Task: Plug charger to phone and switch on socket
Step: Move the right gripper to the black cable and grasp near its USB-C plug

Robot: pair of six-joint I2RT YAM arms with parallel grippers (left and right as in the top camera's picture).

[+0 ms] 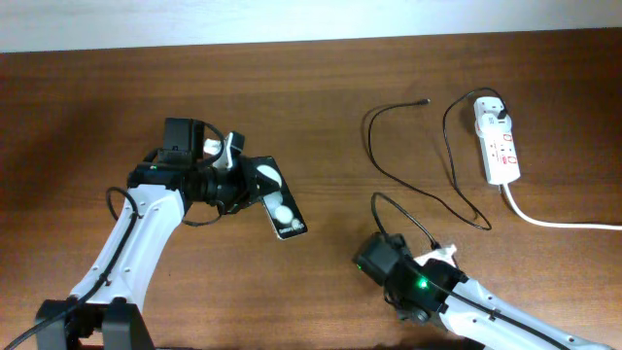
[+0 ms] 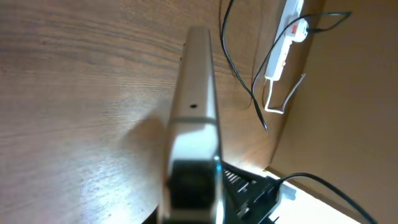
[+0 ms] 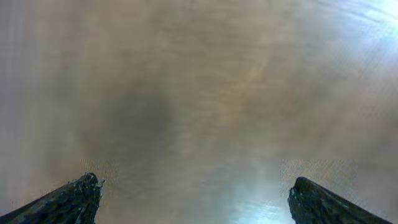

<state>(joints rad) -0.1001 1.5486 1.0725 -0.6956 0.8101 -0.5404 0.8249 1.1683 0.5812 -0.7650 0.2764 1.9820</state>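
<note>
The worktop [image 1: 321, 87] is dark brown wood with a fine streaked grain. The left hand [image 1: 251, 181] is closed on one end of the phone [image 1: 284, 212], a flat black slab with two white round blobs on its face. The left wrist view shows only the phone's thin, pale, glossy edge [image 2: 196, 93], and its near end is blurred. I cannot tell whether its far end touches the wood.

The charger [image 1: 368, 136] is a thin black cable lying in loose curls at the far right. Its small tip is bare on the wood, and its white plug head [image 1: 491, 115] sits in the socket [image 1: 501, 154], a white oblong strip with red marks. A thick white cord [image 1: 554, 222] runs off the right edge.

The right hand [image 1: 374, 258] is spread wide and holds nothing. Its dark, rough fingertips [image 3: 68, 199] are cut off at the bottom corners, and the wood beyond them is a blur.
</note>
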